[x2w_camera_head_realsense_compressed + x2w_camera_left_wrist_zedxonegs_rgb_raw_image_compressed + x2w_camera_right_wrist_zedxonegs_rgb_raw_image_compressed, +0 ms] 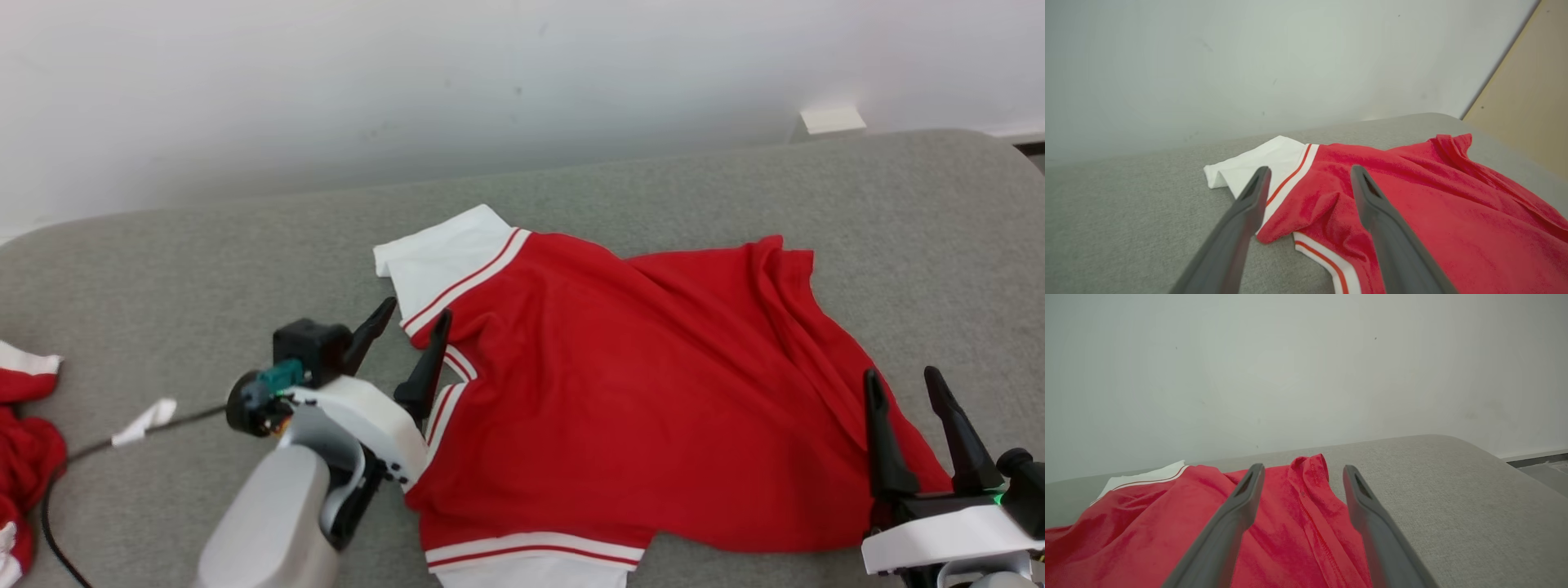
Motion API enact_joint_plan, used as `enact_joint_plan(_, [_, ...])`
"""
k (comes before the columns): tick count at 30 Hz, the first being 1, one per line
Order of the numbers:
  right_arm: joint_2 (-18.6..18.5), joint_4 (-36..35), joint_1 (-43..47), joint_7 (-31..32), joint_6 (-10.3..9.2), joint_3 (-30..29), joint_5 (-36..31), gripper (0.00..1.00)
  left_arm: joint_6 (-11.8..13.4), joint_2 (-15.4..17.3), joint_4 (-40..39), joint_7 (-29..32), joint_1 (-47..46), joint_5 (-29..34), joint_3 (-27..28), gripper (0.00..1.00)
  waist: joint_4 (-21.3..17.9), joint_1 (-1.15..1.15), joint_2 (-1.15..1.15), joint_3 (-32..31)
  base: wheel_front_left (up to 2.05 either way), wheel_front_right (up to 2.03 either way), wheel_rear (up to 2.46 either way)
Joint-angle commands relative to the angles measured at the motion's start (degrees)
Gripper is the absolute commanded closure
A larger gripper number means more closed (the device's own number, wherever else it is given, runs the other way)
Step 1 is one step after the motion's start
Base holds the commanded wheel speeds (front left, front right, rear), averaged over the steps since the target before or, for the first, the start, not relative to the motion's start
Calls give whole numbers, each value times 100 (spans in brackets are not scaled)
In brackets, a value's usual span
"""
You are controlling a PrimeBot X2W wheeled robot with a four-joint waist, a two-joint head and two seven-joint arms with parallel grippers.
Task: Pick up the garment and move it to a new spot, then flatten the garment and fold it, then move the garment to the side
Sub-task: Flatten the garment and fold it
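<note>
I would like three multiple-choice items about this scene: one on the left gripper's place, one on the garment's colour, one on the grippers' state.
1. The left gripper is at: A) the white-trimmed edge of the garment; B) the wall; C) the floor.
2. The garment is mainly: A) blue; B) red; C) green.
3. The right gripper and the left one are: A) both shut on cloth; B) one shut; C) both open.
Key: 1 A, it straddles the striped trim; 2 B, the body is red; 3 C, both pairs of jaws stand apart, empty.
</note>
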Motion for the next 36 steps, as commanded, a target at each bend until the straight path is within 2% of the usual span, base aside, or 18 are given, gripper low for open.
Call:
enact_joint_plan(1, [-2, 5, -91, -14, -1, 10, 79, 0, -11, 112, 196, 94, -171, -87, -50, 0, -180, 0, 0, 143, 0, 0, 0])
enact_joint_plan(8, [39, -9, -164, -16, -1, -43, 101, 0, -5, 263, 1561, 915, -1191, -451, -528, 0, -545, 0, 0, 328, 0, 0, 0])
enact_joint_plan(15, [80, 52, -257, -16, -1, 46, 116, 0, 3, 272, 2680, 1549, -1968, -357, -882, 0, -775, 0, 0, 488, 0, 0, 0])
enact_joint_plan(21, [111, 119, -292, -16, -1, 108, 122, 0, 70, 219, 3661, 2357, -2158, -194, -1171, 0, -892, 0, 0, 533, 0, 0, 0])
enact_joint_plan(23, [125, 116, -284, -17, -1, 93, 119, 0, 72, 192, 3777, 2348, -2199, -235, -1163, 0, -908, 0, 0, 536, 0, 0, 0])
enact_joint_plan(24, [130, 111, -276, -17, -1, 85, 113, 0, 84, 197, 3798, 2254, -2229, -224, -1174, 19, -914, 0, 0, 536, 0, 0, 0])
enact_joint_plan(25, [131, 109, -262, -17, -1, 75, 110, 0, 84, 205, 3826, 2199, -2256, -213, -1189, 62, -917, 0, 0, 530, 0, 0, 0])
enact_joint_plan(26, [128, 110, -246, -17, -1, 59, 107, 0, 72, 209, 3837, 2128, -2282, -224, -1194, 90, -917, 0, 0, 520, 0, 0, 0])
enact_joint_plan(27, [125, 115, -234, -17, -1, 50, 106, 0, 59, 216, 3849, 2073, -2309, -249, -1196, 100, -915, 0, 0, 508, 0, 0, 0])
enact_joint_plan(32, [115, 109, -251, -17, -1, 1, 74, 0, 13, 428, 3860, 1905, -2462, -303, -1297, 100, -911, 0, 0, 441, 0, 0, 0])
enact_joint_plan(36, [153, 5, -294, -17, -1, -27, 58, 0, 3, 743, 3678, 1771, -2702, -489, -1351, 100, -951, 0, 0, 467, 0, 0, 0])
